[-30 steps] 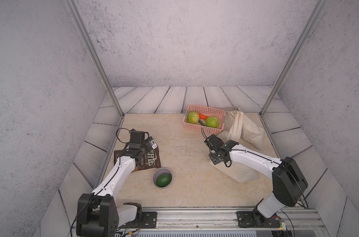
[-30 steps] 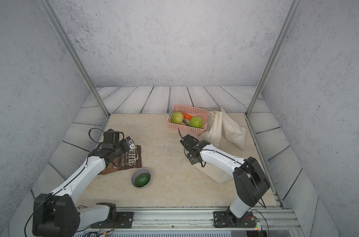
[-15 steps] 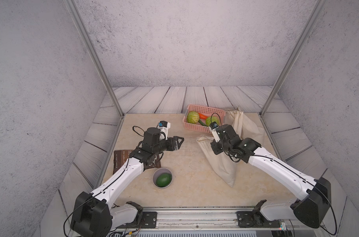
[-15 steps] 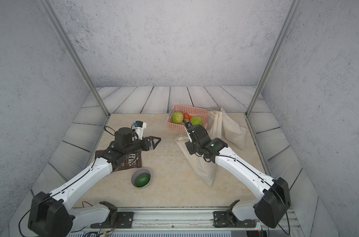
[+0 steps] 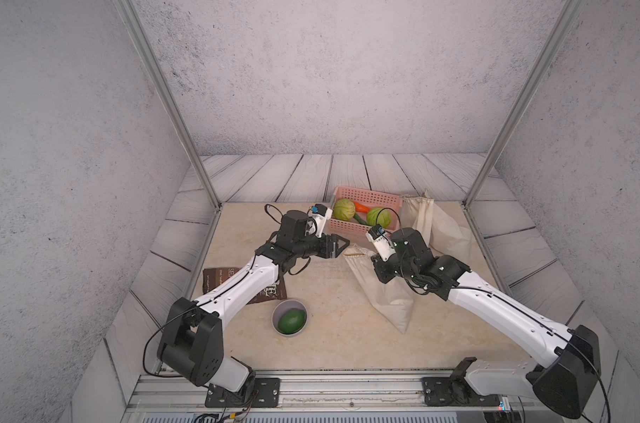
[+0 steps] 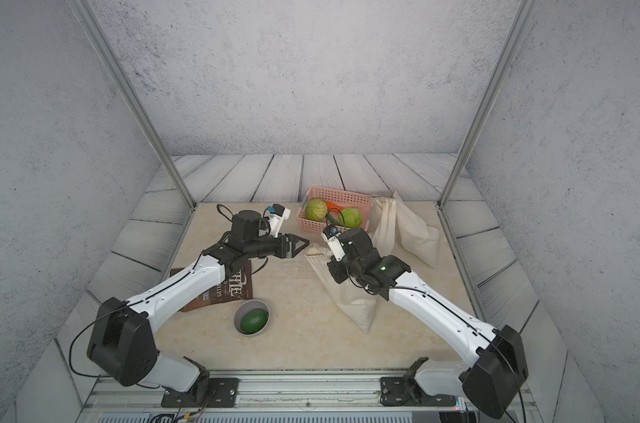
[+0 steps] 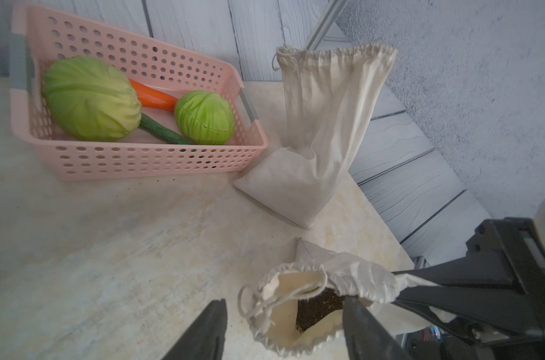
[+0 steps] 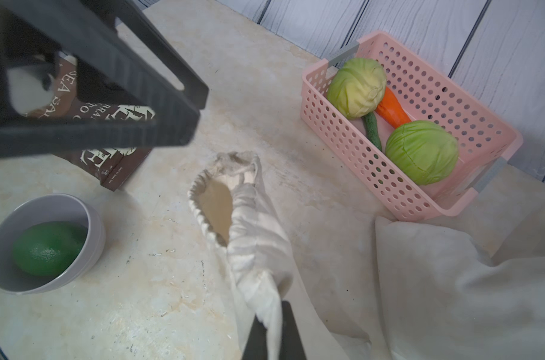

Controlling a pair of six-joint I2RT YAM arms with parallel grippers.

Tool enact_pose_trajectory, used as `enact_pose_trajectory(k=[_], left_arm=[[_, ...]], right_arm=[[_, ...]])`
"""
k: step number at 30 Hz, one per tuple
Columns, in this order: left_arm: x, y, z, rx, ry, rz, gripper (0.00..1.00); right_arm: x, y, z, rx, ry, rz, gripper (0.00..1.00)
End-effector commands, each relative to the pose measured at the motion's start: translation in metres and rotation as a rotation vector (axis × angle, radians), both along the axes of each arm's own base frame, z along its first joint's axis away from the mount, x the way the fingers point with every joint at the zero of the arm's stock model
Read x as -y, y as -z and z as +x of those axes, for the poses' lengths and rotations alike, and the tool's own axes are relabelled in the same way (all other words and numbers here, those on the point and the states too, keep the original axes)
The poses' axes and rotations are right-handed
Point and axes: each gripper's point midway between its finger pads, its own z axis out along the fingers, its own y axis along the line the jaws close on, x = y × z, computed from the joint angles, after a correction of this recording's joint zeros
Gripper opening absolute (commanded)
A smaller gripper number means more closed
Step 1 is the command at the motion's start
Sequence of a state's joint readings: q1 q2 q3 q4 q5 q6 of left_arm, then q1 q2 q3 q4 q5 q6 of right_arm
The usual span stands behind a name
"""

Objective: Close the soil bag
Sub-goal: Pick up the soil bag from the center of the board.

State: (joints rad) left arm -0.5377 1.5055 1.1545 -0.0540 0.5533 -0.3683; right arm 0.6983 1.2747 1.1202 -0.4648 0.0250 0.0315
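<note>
The soil bag (image 5: 382,293) (image 6: 351,293) is a cream cloth drawstring sack, its base on the table and its neck pulled up toward the left. Its mouth (image 7: 296,314) gapes, showing dark soil (image 7: 319,307) inside. My right gripper (image 8: 272,325) (image 7: 420,290) is shut on the gathered rim and holds it up. My left gripper (image 7: 285,304) (image 5: 342,246) (image 6: 300,246) is open right at the mouth. Its fingers stand on either side of the rim, with the drawstring loop (image 7: 249,300) between them.
A pink basket (image 5: 351,229) (image 7: 140,162) with two cabbages, a carrot and a cucumber stands just behind the grippers. A second cloth bag (image 5: 439,227) (image 7: 321,124) leans at the back right. A brown packet (image 6: 230,289) and a grey bowl (image 5: 289,316) holding a green fruit lie front left.
My right gripper has shut on the bag's rim and pulled it up and leftward. My left arm swung from the brown packet over to the bag's mouth, and its jaws narrowed.
</note>
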Motion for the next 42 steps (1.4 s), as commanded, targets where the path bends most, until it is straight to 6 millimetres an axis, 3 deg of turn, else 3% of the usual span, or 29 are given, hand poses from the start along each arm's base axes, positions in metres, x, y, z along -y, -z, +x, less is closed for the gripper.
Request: enact_pose_trajectory(k=[1, 4, 6, 14, 17, 22, 27, 33, 36, 38, 40, 42], left_arm=[[0.014, 0.004, -0.004, 0.082, 0.075, 0.124, 0.65], [0.015, 0.022, -0.006, 0.059, 0.109, 0.191, 0.63], [0.014, 0.021, -0.008, 0.070, 0.119, 0.192, 0.61], [0.010, -0.003, -0.021, 0.123, 0.137, 0.150, 0.41], [0.007, -0.014, -0.019, 0.146, 0.113, 0.147, 0.30], [-0.007, -0.027, -0.010, 0.174, 0.017, 0.190, 0.02], [-0.027, -0.043, 0.002, 0.186, -0.134, 0.211, 0.00], [-0.034, -0.044, 0.003, 0.147, -0.199, 0.191, 0.00], [-0.034, -0.041, 0.003, 0.127, -0.212, 0.173, 0.00], [-0.030, -0.038, 0.002, 0.103, -0.205, 0.149, 0.00], [-0.026, -0.036, 0.000, 0.081, -0.195, 0.125, 0.00], [-0.022, -0.036, -0.001, 0.061, -0.186, 0.099, 0.00]], right_arm=[[-0.006, -0.014, -0.006, 0.033, -0.051, 0.046, 0.00], [-0.005, -0.021, -0.003, 0.062, -0.038, 0.059, 0.00], [-0.006, -0.026, -0.002, 0.072, -0.036, 0.070, 0.00], [-0.007, -0.060, 0.023, 0.188, 0.038, 0.100, 0.00], [-0.020, -0.080, 0.032, 0.246, 0.001, 0.127, 0.00], [-0.044, -0.100, 0.046, 0.302, -0.073, 0.145, 0.00], [-0.056, -0.107, 0.063, 0.326, -0.076, 0.138, 0.00], [-0.046, -0.085, 0.063, 0.309, -0.037, 0.097, 0.00], [-0.031, -0.076, 0.063, 0.310, 0.025, 0.079, 0.22], [-0.020, -0.068, 0.058, 0.293, 0.070, 0.080, 0.54], [-0.015, -0.064, 0.051, 0.258, 0.098, 0.120, 0.74], [-0.017, -0.064, 0.036, 0.210, 0.077, 0.185, 0.86]])
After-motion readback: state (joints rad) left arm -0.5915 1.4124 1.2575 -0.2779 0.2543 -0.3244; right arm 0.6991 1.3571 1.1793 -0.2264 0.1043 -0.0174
